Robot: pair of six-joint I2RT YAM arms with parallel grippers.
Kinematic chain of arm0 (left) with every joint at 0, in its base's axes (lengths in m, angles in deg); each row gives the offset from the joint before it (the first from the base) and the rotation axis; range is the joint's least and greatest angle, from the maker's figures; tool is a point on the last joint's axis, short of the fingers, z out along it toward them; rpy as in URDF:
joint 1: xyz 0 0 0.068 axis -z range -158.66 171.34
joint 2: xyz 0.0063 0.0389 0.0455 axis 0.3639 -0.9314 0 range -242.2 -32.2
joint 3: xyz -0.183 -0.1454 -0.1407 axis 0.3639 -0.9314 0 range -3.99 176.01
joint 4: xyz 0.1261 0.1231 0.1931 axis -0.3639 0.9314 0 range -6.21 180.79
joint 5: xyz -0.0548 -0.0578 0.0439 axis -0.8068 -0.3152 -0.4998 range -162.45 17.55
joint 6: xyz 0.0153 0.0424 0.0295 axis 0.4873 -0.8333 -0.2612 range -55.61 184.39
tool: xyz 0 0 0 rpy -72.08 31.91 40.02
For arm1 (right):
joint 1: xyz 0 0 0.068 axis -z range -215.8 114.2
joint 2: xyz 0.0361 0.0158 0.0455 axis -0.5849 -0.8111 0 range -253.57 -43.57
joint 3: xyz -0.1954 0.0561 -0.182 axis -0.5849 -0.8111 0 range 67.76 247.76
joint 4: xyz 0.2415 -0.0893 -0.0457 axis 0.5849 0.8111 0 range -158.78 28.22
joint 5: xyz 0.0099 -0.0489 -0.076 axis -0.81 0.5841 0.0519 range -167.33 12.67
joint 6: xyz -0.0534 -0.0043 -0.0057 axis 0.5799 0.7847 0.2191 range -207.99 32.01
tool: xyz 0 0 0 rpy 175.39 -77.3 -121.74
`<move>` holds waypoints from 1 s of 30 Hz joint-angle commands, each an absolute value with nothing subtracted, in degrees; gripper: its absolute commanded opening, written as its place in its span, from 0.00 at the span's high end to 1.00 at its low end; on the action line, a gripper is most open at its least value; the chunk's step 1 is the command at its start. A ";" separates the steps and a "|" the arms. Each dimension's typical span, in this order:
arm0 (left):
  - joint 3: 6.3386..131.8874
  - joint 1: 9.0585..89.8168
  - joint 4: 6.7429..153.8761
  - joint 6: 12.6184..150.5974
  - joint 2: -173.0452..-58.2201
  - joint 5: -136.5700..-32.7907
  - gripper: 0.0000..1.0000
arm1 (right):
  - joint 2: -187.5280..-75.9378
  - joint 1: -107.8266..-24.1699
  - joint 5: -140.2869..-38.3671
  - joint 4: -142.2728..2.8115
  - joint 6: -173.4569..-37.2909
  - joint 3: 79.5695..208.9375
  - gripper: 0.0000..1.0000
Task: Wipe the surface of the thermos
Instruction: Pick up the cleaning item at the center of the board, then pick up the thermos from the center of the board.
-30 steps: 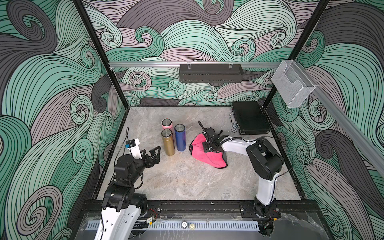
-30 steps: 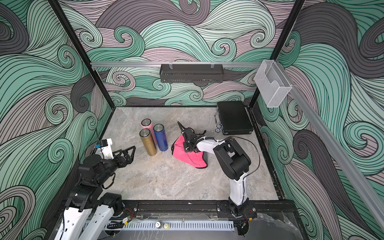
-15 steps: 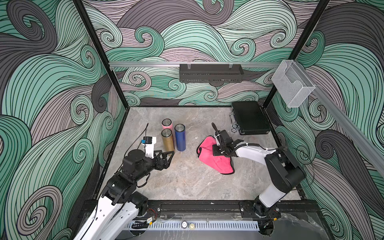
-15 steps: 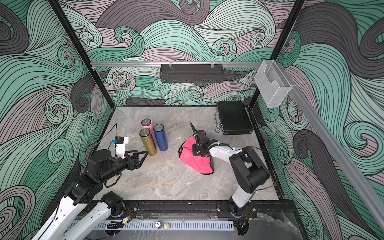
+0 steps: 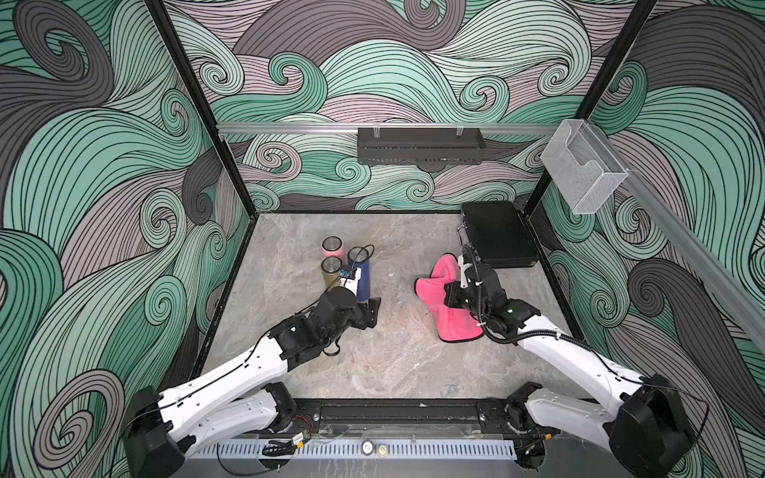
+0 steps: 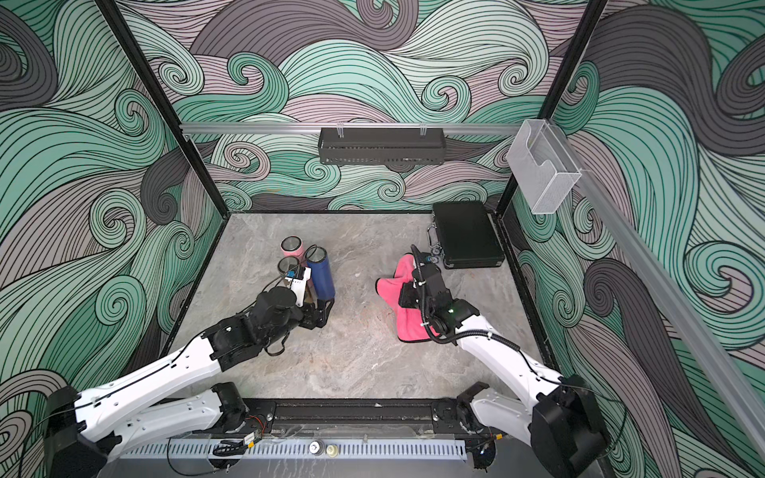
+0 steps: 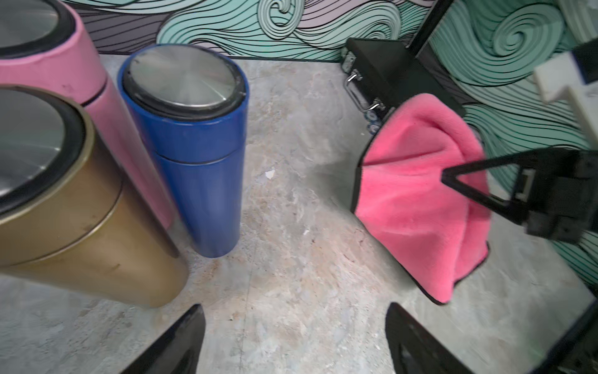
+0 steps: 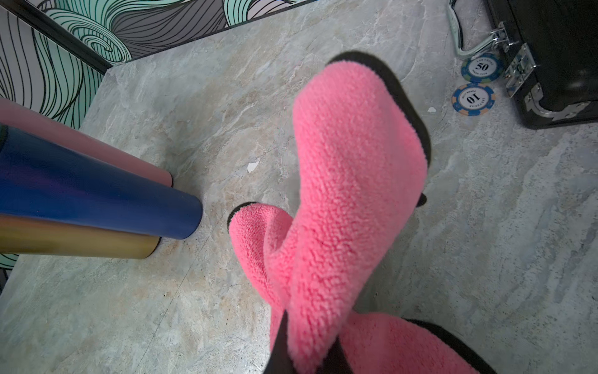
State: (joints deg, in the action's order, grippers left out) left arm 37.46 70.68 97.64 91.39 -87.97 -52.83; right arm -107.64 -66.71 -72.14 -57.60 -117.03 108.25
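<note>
Three thermoses stand upright together at the table's left middle: pink point(image 5: 332, 246), gold point(image 5: 331, 267) and blue point(image 5: 364, 285). My left gripper point(image 5: 370, 308) is open just in front of the blue thermos point(image 7: 197, 162), with only bare table between its fingers point(image 7: 181, 340). My right gripper point(image 5: 449, 296) is shut on a pink cloth with a black edge point(image 5: 428, 285). The cloth point(image 8: 349, 162) bunches up from the jaws, and its lower part point(image 6: 407, 327) hangs above the table. A gap of bare table separates the cloth point(image 7: 417, 200) from the thermoses.
A black case point(image 5: 499, 234) lies at the back right, with two poker chips point(image 8: 473, 98) beside its latches. A black shelf point(image 5: 420, 145) hangs on the back wall and a clear holder point(image 5: 579, 165) on the right rail. The marble tabletop point(image 5: 397, 364) is bounded by patterned walls.
My left arm has moved right from the left side to the blue thermos, its jaws now narrower. My right gripper has shut on the cloth and drawn it right, away from the thermoses.
</note>
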 commanded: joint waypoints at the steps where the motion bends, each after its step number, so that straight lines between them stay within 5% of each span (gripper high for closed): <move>1: 38.38 71.33 91.12 90.60 -89.46 -44.18 0.12 | -105.88 -66.85 -70.22 -58.10 -118.84 108.08 1.00; 13: 52.21 73.81 97.98 95.80 -107.07 -24.99 0.10 | -105.84 -66.98 -71.01 -59.42 -118.84 107.05 1.00; 30: 60.60 73.59 108.98 101.85 -117.16 -16.55 0.06 | -102.90 -66.89 -70.42 -58.85 -118.01 104.91 1.00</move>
State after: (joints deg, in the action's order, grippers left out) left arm 57.98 73.54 106.18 100.86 -116.21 -18.93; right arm -104.19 -66.73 -71.31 -58.47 -117.49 104.95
